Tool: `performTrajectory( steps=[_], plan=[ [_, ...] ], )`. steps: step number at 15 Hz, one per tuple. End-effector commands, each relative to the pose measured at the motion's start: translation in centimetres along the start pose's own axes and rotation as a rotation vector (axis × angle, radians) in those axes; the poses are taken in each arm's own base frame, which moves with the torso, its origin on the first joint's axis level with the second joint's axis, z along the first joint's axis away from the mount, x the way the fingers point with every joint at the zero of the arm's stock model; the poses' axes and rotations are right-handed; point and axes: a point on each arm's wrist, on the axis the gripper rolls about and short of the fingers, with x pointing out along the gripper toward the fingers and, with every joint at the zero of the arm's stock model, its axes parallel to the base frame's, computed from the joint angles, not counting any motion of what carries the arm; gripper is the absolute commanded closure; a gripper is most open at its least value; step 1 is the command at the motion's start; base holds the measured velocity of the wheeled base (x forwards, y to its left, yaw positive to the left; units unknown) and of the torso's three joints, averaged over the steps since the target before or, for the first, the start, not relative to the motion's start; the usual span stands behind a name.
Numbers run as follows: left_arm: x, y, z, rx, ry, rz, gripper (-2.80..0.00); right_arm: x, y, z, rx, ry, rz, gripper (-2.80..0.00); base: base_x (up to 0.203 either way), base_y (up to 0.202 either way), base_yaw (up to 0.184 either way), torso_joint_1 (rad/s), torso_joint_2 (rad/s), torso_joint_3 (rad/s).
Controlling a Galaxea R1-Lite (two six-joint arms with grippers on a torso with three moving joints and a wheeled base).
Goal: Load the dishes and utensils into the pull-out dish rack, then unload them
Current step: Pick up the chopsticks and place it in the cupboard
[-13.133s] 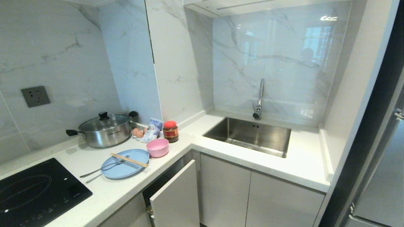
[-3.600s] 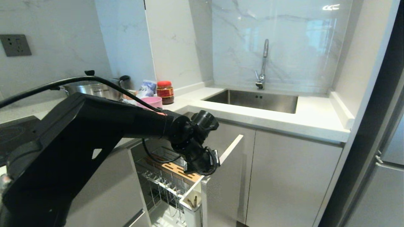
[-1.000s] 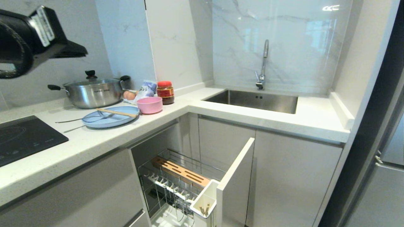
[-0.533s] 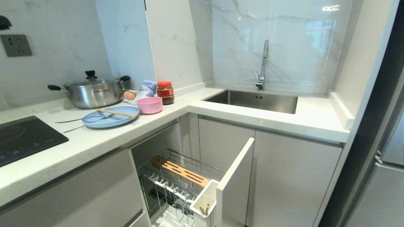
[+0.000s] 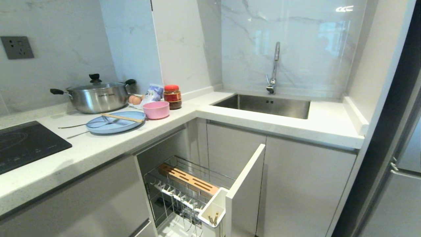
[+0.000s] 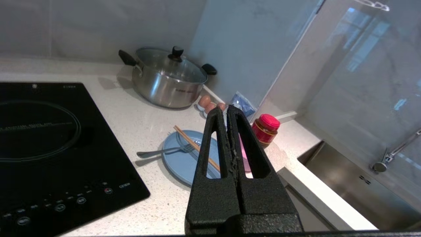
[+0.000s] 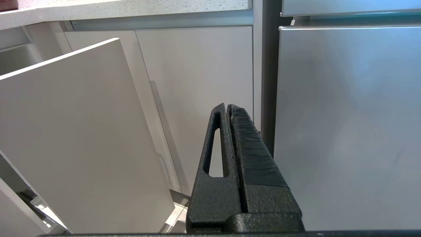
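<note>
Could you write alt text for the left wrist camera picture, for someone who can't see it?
The robot's shut left pincer hovers over a white kitchen counter, above a blue plate carrying chopsticks and a fork. Behind stand a lidded steel pot, eggs and a red-capped jar; a black cooktop lies alongside.

**White L-shaped counter and its load**

The speckled white counter (image 5: 98, 148) bends at a corner, with a black induction hob (image 5: 23, 144) set into its left stretch and a steel sink (image 5: 263, 105) sunk into the right. Directly on it stand a lidded steel pot (image 5: 95, 97), eggs (image 5: 134, 99), a blue-white packet (image 5: 152, 92), a red-lidded jar (image 5: 172, 96), a pink bowl (image 5: 156, 109) and a light blue plate (image 5: 115, 122). A fork (image 5: 75, 125) rests half on the counter, its head on the plate.
</note>
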Motion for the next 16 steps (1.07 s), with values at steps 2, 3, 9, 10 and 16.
performTrajectory(
  steps=[2, 3, 9, 10, 16],
  plan=[
    [5.2, -1.1, -2.1, -0.052, 0.107, 0.047, 0.0, 0.0, 0.0, 0.0, 0.001, -0.004, 0.001, 0.0, 0.0, 0.0, 0.0, 0.0, 0.0, 0.0],
    [6.2, -1.3, -2.5, -0.087, 0.14, 0.059, 0.0, 0.0, 0.0, 0.0, 0.001, -0.005, 0.001, 0.0, 0.0, 0.0, 0.0, 0.0, 0.0, 0.0],
    [12.6, -3.2, -7.1, -0.159, 0.335, 0.13, 0.0, 0.0, 0.0, 0.0, 0.001, -0.005, 0.001, 0.0, 0.0, 0.0, 0.0, 0.0, 0.0, 0.0],
    [13.6, -3.4, -7.9, -0.15, 0.359, 0.139, 0.0, 0.0, 0.0, 0.0, 0.001, -0.005, 0.001, 0.0, 0.0, 0.0, 0.0, 0.0, 0.0, 0.0],
    [18.1, -3.8, -12.3, -0.109, 0.45, 0.184, 0.0, 0.0, 0.0, 0.0, 0.001, -0.004, 0.001, 0.0, 0.0, 0.0, 0.0, 0.0, 0.0, 0.0]
  ],
)
